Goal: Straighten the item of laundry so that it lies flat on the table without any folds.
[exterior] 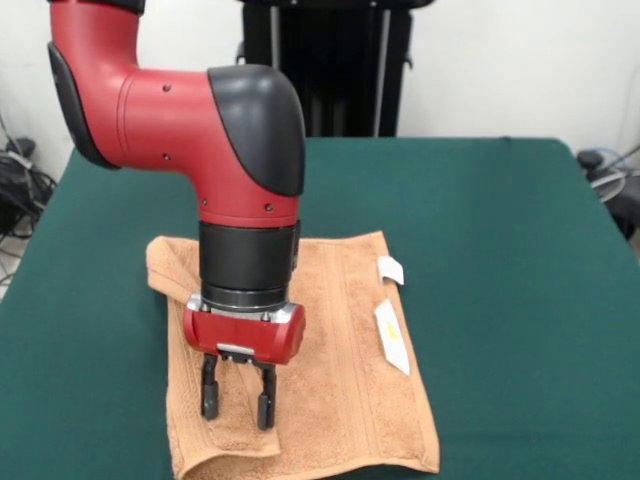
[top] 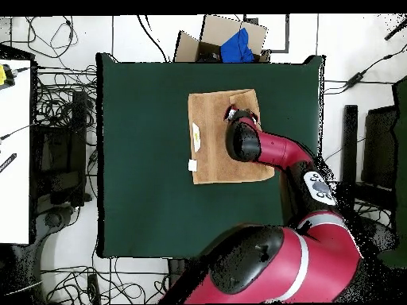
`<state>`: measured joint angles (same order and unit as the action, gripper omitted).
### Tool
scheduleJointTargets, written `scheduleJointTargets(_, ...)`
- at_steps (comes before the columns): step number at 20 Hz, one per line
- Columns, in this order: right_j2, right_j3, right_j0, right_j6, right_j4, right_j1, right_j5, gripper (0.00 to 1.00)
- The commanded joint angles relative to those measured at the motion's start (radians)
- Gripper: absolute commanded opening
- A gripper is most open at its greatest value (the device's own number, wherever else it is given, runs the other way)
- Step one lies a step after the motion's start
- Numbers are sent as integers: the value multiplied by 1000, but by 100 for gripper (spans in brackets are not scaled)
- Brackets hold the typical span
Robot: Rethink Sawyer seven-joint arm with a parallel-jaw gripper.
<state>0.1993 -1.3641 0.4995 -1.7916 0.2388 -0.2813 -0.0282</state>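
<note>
On the wide dark green felt table (exterior: 500, 230), the orange-tan terry towel (exterior: 340, 340) lies mostly flat, one corner apparently doubled over. The red-and-black gripper (exterior: 238, 400), fingers spread, hangs above it; pinch only the flap's top layer.

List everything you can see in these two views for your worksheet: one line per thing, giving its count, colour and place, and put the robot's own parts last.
towel: one, orange-tan, on the table near its front edge, one corner folded over under the gripper.
tags: two, white, at the towel's edge.
table: one, dark green top, mid-scene.
cardboard box: one, brown, on the floor beyond the table, with a blue thing in it.
cables: many, black, on the floor around the table.
arm: one, red and black, reaching down over the towel.
gripper: one, red body with black fingers, open, at the folded corner.
</note>
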Motion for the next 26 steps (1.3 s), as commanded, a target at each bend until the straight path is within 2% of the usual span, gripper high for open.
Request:
scheduleJointTargets(1, 62, -79, 11, -38, 76, 18, -30, 100)
scheduleJointTargets(12, 130, -181, 79, -45, 104, -57, -11, 100)
scheduleJointTargets(26, 165, -169, 84, -69, 124, -40, 5, 100)
